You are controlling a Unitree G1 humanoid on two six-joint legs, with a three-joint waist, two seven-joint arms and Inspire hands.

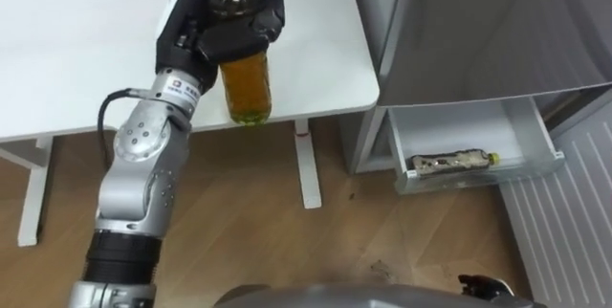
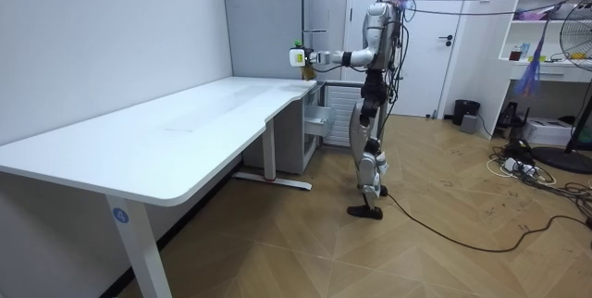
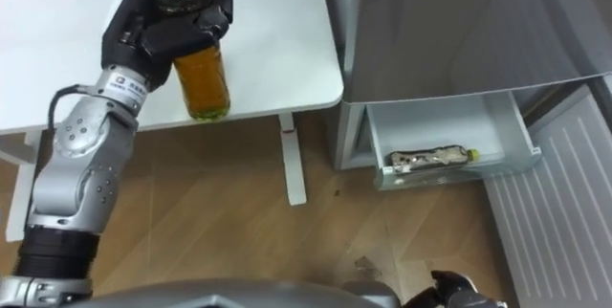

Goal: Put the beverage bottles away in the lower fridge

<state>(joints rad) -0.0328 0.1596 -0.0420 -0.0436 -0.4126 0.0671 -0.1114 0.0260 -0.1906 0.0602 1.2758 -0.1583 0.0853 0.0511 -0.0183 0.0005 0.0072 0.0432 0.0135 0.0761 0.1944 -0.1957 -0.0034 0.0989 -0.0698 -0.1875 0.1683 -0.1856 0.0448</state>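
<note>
My left hand (image 1: 191, 35) is shut on a bottle of amber drink (image 1: 249, 83) with a green cap, gripping it near the neck. The bottle hangs upright over the front edge of the white table (image 1: 86, 50). In the room view the bottle (image 2: 303, 57) is held with its bottom about level with the table top at arm's length. The lower fridge drawer (image 1: 478, 182) stands pulled out at the right, and a second bottle (image 1: 449, 162) lies on its side in it. A dark part of my right hand (image 1: 478, 286) shows at the bottom edge.
The grey fridge body (image 1: 478, 21) rises above the drawer, close to the table's right end. A ribbed white panel (image 1: 564, 212) lies at the far right. The table leg (image 1: 306, 165) stands on wooden floor between table and fridge. I stand at the table's end by the fridge.
</note>
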